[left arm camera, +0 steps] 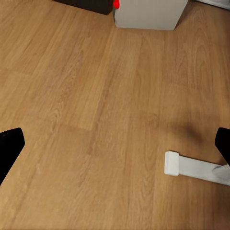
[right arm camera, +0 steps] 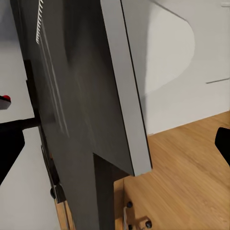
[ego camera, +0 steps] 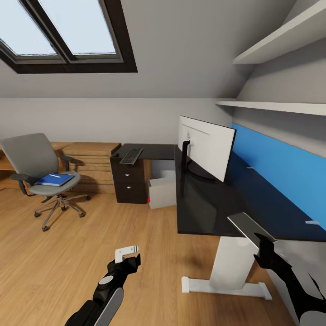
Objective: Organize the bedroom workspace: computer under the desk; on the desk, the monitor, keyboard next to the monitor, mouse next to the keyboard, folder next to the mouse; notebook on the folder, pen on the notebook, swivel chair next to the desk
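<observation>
Computer [ego camera: 161,192] half-hidden under desk [ego camera: 203,203]; folder [ego camera: 54,179] on swivel chair [ego camera: 38,165].

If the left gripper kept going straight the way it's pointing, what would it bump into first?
Most likely the bare wooden floor. The left gripper points down at it, and nothing lies between in the left wrist view. The desk's white foot and the computer sit off to the sides.

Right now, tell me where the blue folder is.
In the head view the folder lies flat on the seat of the swivel chair at the left of the room, in front of the wooden dresser and apart from the desk.
</observation>
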### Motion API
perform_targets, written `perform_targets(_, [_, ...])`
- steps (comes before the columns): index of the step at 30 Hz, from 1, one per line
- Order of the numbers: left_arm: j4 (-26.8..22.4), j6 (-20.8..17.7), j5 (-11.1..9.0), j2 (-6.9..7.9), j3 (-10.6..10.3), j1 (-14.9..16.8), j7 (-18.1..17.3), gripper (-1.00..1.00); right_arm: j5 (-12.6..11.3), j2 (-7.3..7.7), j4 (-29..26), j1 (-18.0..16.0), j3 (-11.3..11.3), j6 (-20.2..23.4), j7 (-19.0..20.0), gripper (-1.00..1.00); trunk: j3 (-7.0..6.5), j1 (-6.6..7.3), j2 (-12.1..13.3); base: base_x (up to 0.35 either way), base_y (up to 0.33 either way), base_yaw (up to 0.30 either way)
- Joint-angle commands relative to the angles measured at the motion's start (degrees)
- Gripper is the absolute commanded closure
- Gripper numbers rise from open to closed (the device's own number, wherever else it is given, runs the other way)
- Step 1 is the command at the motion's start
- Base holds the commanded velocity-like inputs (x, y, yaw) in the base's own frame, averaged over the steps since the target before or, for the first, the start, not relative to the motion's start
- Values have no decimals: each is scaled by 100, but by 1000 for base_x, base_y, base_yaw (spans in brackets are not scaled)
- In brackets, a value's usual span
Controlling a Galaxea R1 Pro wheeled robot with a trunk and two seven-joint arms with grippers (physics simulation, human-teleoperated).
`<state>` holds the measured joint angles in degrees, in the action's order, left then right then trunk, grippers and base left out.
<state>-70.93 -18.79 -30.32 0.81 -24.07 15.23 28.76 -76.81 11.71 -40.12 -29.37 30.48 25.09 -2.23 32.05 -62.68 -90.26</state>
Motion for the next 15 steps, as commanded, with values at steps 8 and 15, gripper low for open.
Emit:
perform_targets(8, [-9, -11, -46, 7, -19, 6, 51, -100, -36, -8, -18, -3, 10, 35, -18, -100, 6, 0, -3, 3, 1, 0])
perform_targets(15, [-4, -11, -49, 7, -19, 6, 51, -100, -23, -3, -22, -3, 2, 26, -15, -100, 6, 0, -3, 0, 0, 0])
